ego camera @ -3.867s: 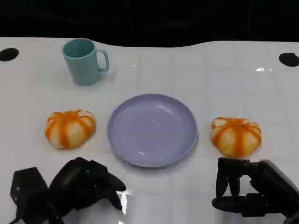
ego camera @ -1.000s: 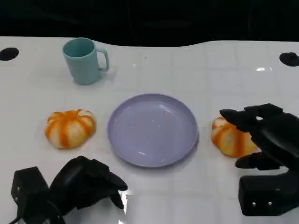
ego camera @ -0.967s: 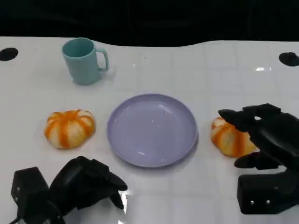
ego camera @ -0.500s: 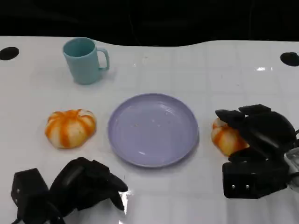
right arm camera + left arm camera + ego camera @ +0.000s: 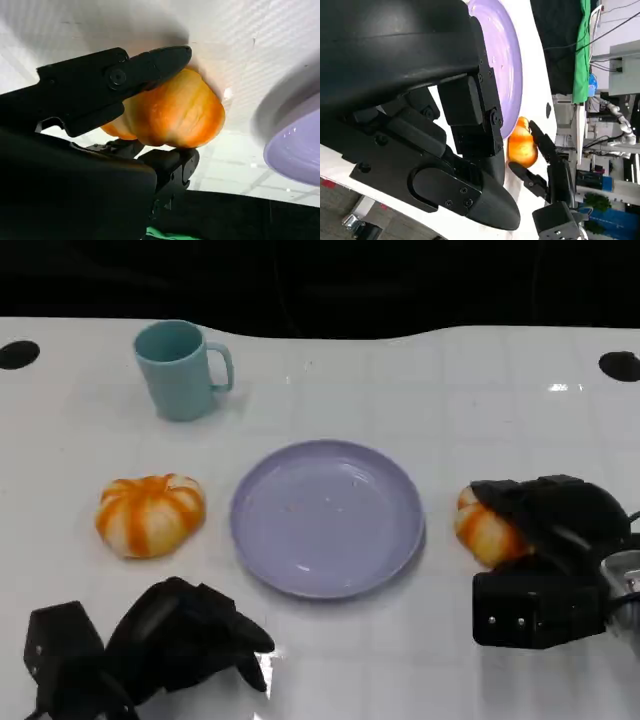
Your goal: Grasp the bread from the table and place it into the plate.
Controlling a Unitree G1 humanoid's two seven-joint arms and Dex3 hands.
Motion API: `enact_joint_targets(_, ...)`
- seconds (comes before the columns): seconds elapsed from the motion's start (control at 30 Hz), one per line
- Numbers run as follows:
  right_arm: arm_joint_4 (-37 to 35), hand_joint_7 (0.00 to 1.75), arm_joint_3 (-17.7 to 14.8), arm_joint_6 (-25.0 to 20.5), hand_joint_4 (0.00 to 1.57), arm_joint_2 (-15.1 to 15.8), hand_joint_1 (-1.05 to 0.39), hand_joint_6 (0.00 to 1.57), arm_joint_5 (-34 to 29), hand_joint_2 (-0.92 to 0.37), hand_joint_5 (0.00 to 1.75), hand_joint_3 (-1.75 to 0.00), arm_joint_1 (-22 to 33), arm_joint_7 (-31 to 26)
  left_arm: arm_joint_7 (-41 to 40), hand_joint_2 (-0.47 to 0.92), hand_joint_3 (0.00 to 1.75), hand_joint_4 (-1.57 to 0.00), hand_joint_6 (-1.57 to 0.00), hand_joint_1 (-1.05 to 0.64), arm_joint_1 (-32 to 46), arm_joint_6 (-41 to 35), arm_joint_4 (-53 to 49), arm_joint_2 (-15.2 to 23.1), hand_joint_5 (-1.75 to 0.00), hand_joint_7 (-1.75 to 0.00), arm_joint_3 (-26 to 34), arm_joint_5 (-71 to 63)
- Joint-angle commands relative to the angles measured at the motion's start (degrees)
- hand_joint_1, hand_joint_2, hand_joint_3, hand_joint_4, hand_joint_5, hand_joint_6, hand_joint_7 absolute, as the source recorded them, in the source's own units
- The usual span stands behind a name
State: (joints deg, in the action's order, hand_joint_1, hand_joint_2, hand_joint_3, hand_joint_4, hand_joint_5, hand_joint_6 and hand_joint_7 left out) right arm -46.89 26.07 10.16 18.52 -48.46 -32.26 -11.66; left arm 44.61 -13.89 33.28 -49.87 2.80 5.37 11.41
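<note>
Two orange-striped bread rolls lie on the white table, one on each side of the lilac plate (image 5: 325, 518). The left bread (image 5: 150, 513) lies free. My right hand (image 5: 545, 515) covers the right bread (image 5: 482, 530), which still rests on the table just right of the plate's rim. In the right wrist view that bread (image 5: 172, 112) sits between my fingers (image 5: 115, 75), which touch it on opposite sides. My left hand (image 5: 185, 635) rests near the table's front edge with its fingers curled in and nothing in them. The left wrist view shows the plate (image 5: 502, 65) and the right bread (image 5: 522, 149).
A teal cup (image 5: 180, 370) stands at the back left, well away from both hands. Dark round holes (image 5: 620, 365) mark the table's far corners. The plate (image 5: 295, 150) lies close beside the right bread.
My right hand rose from the front edge, reached over the right bread, then lowered and began to close its fingers around it. The left hand and left bread have not moved.
</note>
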Motion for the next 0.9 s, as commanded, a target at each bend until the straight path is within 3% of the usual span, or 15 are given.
enact_joint_targets(0.03,-0.62,0.09,-0.54,2.54,0.81,1.14,-0.42,0.69,1.97,-0.91,0.32,0.0,-0.44,-4.05,-0.6,0.84,0.0,-1.26,-1.57,-1.05,0.95,-0.48,0.66,0.94,-0.88,-0.04,-0.08,0.09)
enact_joint_targets(0.07,-0.7,0.09,-0.62,3.14,0.8,1.16,-0.36,0.79,2.34,-0.91,0.69,0.0,-0.43,-4.83,-0.67,0.84,0.0,-1.26,-1.57,-1.05,0.97,-0.44,0.69,0.92,-0.88,-0.04,-0.1,0.06)
enact_joint_targets(0.1,-1.21,0.07,-0.61,5.1,0.74,1.28,-0.33,0.85,2.41,-0.91,0.97,0.0,-0.41,-7.85,-0.65,0.84,0.0,-1.26,-1.57,-1.05,0.91,-0.03,0.54,0.93,-0.88,-0.04,-0.12,-0.04)
enact_joint_targets(0.13,-1.74,0.11,-0.58,6.82,0.8,1.37,-0.24,1.01,2.53,-0.92,1.17,-0.04,-0.43,-10.33,-0.55,0.85,0.0,-1.26,-1.57,-1.05,0.87,0.17,0.44,0.93,-0.88,-0.04,-0.12,-0.02)
enact_joint_targets(0.3,-4.45,0.15,0.14,12.26,0.87,1.57,-0.14,1.28,1.96,-0.91,1.65,-0.21,-1.27,-19.14,-0.34,0.85,0.0,-1.26,-1.57,-1.05,0.86,0.1,0.38,0.77,-0.88,-0.04,-0.03,0.29)
enact_joint_targets(0.33,-4.74,0.71,0.2,12.89,0.91,1.5,-0.12,1.14,1.86,-0.81,1.7,-0.33,-1.36,-20.61,-0.3,0.84,0.0,-1.26,-1.57,-1.05,0.88,0.04,0.44,0.75,-0.88,-0.04,-0.02,0.35)
enact_joint_targets(0.37,-5.03,1.19,0.29,13.33,0.92,1.45,-0.11,0.92,1.81,-0.72,1.73,-0.47,-1.46,-21.64,-0.25,0.84,0.0,-1.26,-1.57,-1.05,0.89,-0.04,0.49,0.73,-0.88,-0.04,-0.01,0.41)
enact_joint_targets(0.4,-5.35,1.5,0.4,13.64,0.93,1.42,-0.11,0.77,1.78,-0.66,1.74,-0.57,-1.58,-22.32,-0.22,0.84,0.0,-1.26,-1.57,-1.05,0.9,-0.08,0.51,0.72,-0.88,-0.04,0.0,0.45)
enact_joint_targets(0.47,-5.69,1.66,0.47,14.13,0.93,1.13,-0.11,0.7,1.8,-0.6,1.74,-0.66,-1.79,-24.14,-0.56,0.84,0.0,-1.26,-1.57,-1.05,0.88,0.06,0.37,0.78,-0.88,-0.04,-0.05,0.19)
enact_joint_targets(0.53,-5.21,1.73,0.52,14.51,0.92,0.78,-0.12,0.68,1.66,-0.44,1.75,-0.95,-1.88,-26.43,-0.95,0.84,0.0,-1.26,-1.57,-1.05,0.87,0.42,0.17,0.82,-0.89,-0.04,-0.05,-0.09)
enact_joint_targets(0.57,-4.93,1.74,0.55,14.74,0.92,0.7,-0.12,0.67,1.68,-0.43,1.75,-1.0,-1.9,-27.13,-1.01,0.85,0.0,-1.26,-1.57,-1.05,0.86,0.67,0.07,0.8,-0.89,-0.04,-0.03,-0.12)
enact_joint_targets(0.9,-4.04,1.75,0.52,17.5,0.97,-0.39,-0.1,0.71,2.02,-0.23,1.75,-1.3,-1.77,-32.0,-0.59,0.85,0.0,-1.25,-1.57,-1.05,0.7,0.26,-0.21,1.17,-0.9,-0.04,0.11,0.17)
